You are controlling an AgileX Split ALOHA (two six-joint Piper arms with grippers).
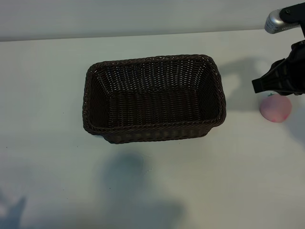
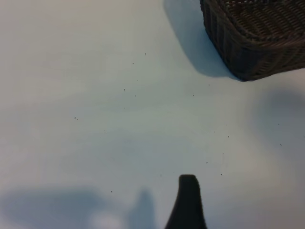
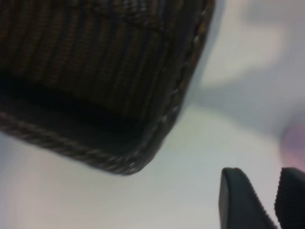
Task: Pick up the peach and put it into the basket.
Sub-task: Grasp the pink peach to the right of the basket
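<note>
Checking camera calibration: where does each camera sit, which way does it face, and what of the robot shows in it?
Exterior: steeply from above, looking down on the table, basket and peach; the right gripper shows at the right edge, just above the peach.
Left wrist: on the left arm, facing down at bare table and one basket corner; one dark fingertip shows.
Right wrist: on the right arm, close to a basket corner; two fingertips show, slightly apart.
Shared: all three see the basket.
</note>
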